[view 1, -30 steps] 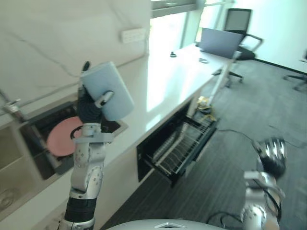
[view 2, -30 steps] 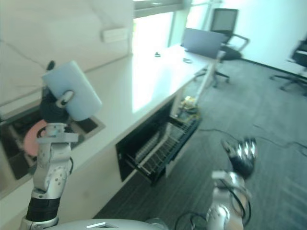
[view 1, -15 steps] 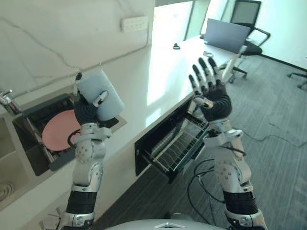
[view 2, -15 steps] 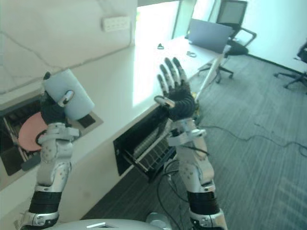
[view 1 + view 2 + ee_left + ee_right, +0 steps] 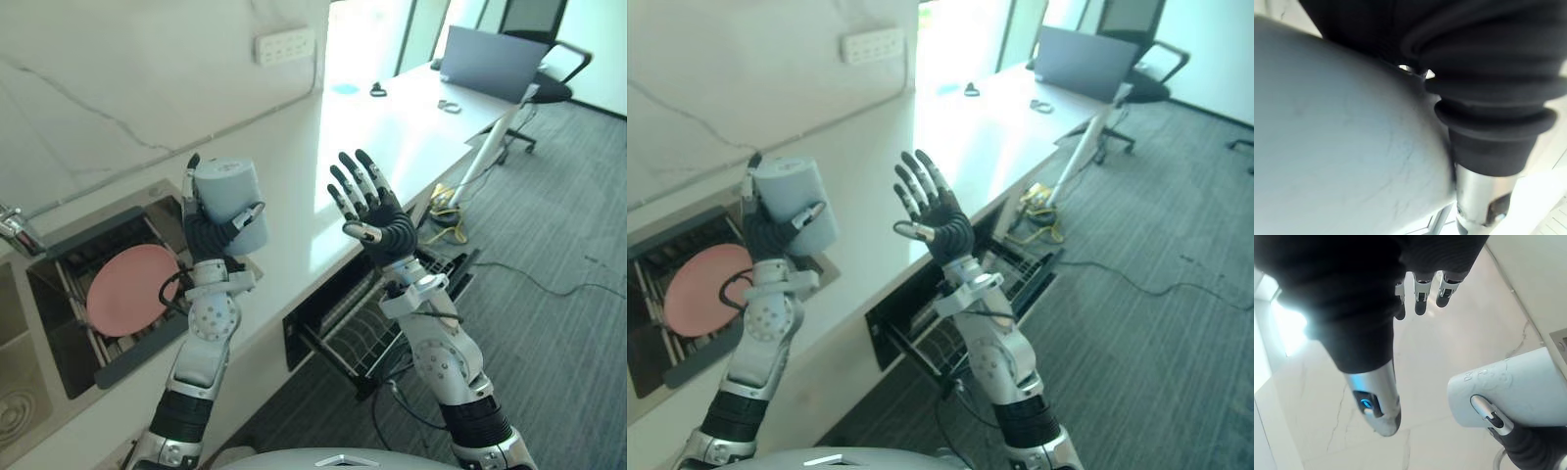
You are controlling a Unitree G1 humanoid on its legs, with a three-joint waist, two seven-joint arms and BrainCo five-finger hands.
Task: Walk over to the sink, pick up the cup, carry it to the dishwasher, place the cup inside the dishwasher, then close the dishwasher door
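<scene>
A pale blue cup (image 5: 233, 203) is held up in the air above the counter edge, with my left hand (image 5: 208, 233) shut on it, fingers and thumb wrapped round its side. The same cup (image 5: 1342, 147) shows right against the palm in the left wrist view, and the cup (image 5: 1513, 394) appears again in the right wrist view. My right hand (image 5: 377, 217) is raised beside it, to its right, open with fingers spread and holding nothing. Below the counter the dishwasher (image 5: 323, 318) stands open, its wire rack (image 5: 392, 328) pulled out.
A sink (image 5: 69, 255) set in the white counter (image 5: 392, 127) holds a pink plate (image 5: 132, 289). A tap (image 5: 15, 230) stands at its left. A laptop (image 5: 485, 64) and small items lie further along the counter, with an office chair (image 5: 549, 39) behind. Grey carpet (image 5: 558, 333) spreads to the right.
The camera has shifted. My right hand rose from low at the right to beside the cup, then came down and nearer to it. The cup stays in my left hand.
</scene>
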